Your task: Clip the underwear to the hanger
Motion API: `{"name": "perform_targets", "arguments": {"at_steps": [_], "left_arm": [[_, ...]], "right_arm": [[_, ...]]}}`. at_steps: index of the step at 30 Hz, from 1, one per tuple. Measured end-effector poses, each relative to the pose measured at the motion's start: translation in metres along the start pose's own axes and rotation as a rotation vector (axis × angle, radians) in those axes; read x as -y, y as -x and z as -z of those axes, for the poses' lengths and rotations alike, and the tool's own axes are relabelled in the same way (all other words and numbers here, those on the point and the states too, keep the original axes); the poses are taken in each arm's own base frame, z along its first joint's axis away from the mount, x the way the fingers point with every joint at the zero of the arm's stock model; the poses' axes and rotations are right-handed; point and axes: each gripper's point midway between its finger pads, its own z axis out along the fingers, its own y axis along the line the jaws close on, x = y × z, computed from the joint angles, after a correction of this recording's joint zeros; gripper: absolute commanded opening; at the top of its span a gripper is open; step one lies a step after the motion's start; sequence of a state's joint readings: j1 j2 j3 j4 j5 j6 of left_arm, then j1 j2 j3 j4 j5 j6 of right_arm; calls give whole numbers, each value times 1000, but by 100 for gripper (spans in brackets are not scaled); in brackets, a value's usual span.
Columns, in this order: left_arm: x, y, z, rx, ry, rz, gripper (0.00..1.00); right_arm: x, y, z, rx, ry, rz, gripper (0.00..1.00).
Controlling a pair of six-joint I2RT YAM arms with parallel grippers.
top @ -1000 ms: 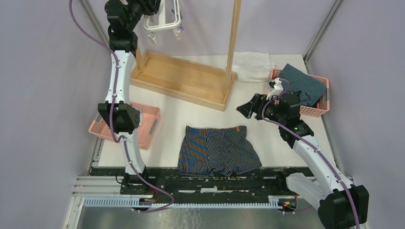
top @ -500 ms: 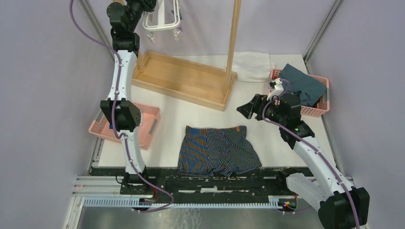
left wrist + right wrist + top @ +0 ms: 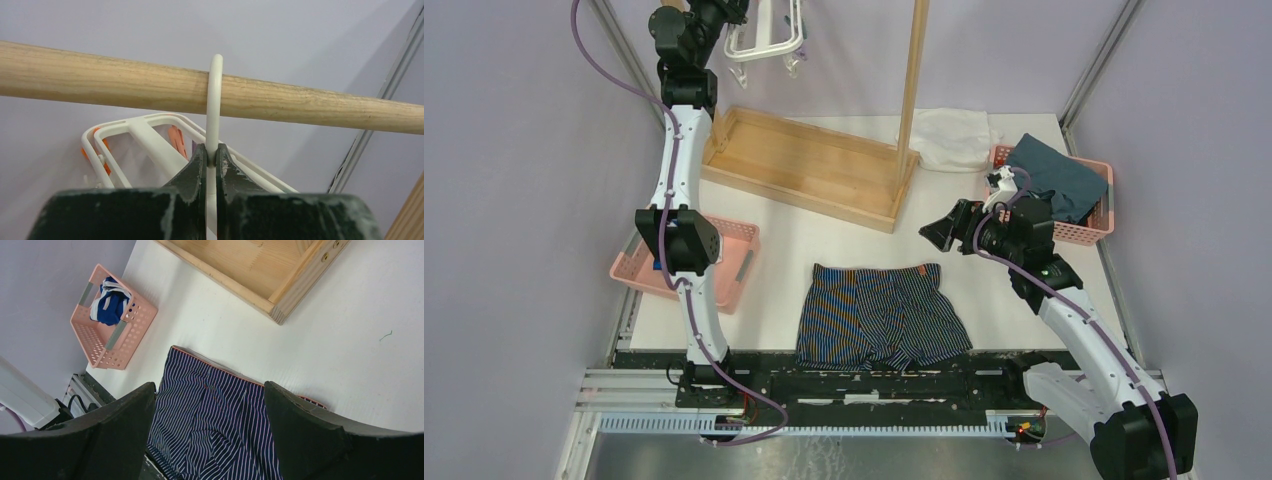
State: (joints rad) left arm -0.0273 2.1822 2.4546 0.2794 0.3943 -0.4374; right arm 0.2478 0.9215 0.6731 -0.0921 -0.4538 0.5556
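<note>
Your left fingers (image 3: 192, 167) clamp the hanger (image 3: 145, 137) by its hook (image 3: 215, 90), looped over the wooden rod (image 3: 100, 75). Lift askew and the hook may snag or twist loose. Right fingers (image 3: 310, 430) gape empty above the underwear (image 3: 884, 315), flat on the table (image 3: 824, 240).

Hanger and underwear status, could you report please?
Left pincer shut on the hanger, hooked over the wooden rail. Right pincer open, facing the underwear. Underwear flat, unclipped.

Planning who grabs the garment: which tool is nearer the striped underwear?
Right. The right tool hovers open by the far right corner of the underwear; the left tool is raised at the back, shut on the hook of the hanger.
</note>
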Motion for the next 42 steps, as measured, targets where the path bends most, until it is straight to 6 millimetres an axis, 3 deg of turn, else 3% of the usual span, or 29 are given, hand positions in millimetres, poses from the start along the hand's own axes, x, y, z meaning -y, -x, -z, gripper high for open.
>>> {"name": "perform_targets", "arguments": {"at_steps": [12,27,31,36,42], "left_arm": [[1,3,0,12,-5,-6,3],[14,23,7,46,-18,-49,3],[21,39,12,69,-18,-66,3],[42,77,19,130,-44,-110,3],[42,74,26,114,-33,-114,3]], "right_arm": [[-1,-2,0,-10,9,0,87],[-2,-5,0,-24,15,-4,87],[-1,-6,-1,-27,16,-5,87],[-3,-7,-1,-33,24,-6,87],[-3,-7,-1,-35,27,-7,87]]}}
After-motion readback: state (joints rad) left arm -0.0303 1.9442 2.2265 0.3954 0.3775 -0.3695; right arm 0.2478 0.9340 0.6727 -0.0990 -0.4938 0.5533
